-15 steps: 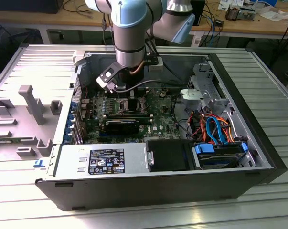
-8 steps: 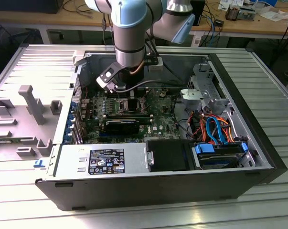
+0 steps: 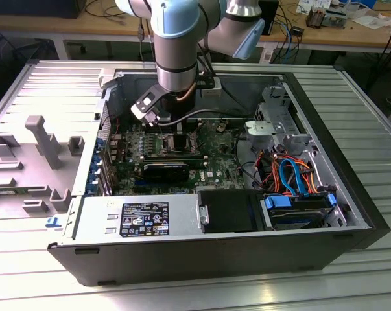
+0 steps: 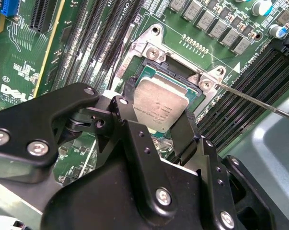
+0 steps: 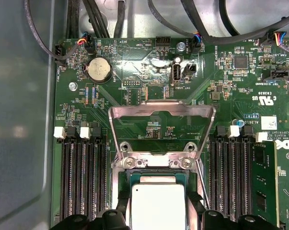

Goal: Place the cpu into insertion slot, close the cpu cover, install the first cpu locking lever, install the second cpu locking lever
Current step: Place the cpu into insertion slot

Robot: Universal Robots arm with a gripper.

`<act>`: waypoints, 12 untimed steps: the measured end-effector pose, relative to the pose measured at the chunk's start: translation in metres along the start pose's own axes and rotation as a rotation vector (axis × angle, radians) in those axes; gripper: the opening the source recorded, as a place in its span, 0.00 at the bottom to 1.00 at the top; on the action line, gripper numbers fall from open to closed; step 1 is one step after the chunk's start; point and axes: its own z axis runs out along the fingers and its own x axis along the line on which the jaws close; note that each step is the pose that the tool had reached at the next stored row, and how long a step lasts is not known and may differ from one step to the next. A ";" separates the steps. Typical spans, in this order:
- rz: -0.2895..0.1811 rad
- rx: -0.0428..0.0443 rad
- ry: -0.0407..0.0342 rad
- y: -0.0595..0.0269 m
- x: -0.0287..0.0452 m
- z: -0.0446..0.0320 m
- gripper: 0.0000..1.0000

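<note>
In both wrist views my gripper [image 4: 159, 114] is shut on the cpu [image 4: 159, 101], a flat silvery square chip pinched by its edges between two black fingers [image 4: 186, 130]. The cpu [image 5: 156, 207] hangs just over the open insertion slot [image 4: 169, 72], slightly tilted; whether it touches the slot I cannot tell. Behind the slot the cpu cover [image 5: 162, 112], a thin metal frame, stands swung open. A thin wire locking lever [image 4: 259, 103] sticks out beside the socket, unlatched. In the exterior view the gripper [image 3: 171, 131] reaches down into the computer case [image 3: 182, 253] over the motherboard.
Black memory slots [image 5: 82, 177] flank the socket on both sides. A coin battery [image 5: 98, 70] and black cables [image 5: 202, 24] lie beyond the cover. The power supply [image 3: 137, 217] and drive cage with orange and blue cables [image 3: 296, 175] fill the case's near side. Grey fixtures [image 3: 43, 139] stand outside it.
</note>
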 end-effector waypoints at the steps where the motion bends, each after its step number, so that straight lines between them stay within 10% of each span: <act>1: 0.000 0.0001 0.0028 0.0000 -0.0002 -0.0001 0.55; 12: 0.004 -0.0002 0.0081 0.0000 -0.0006 0.0002 0.55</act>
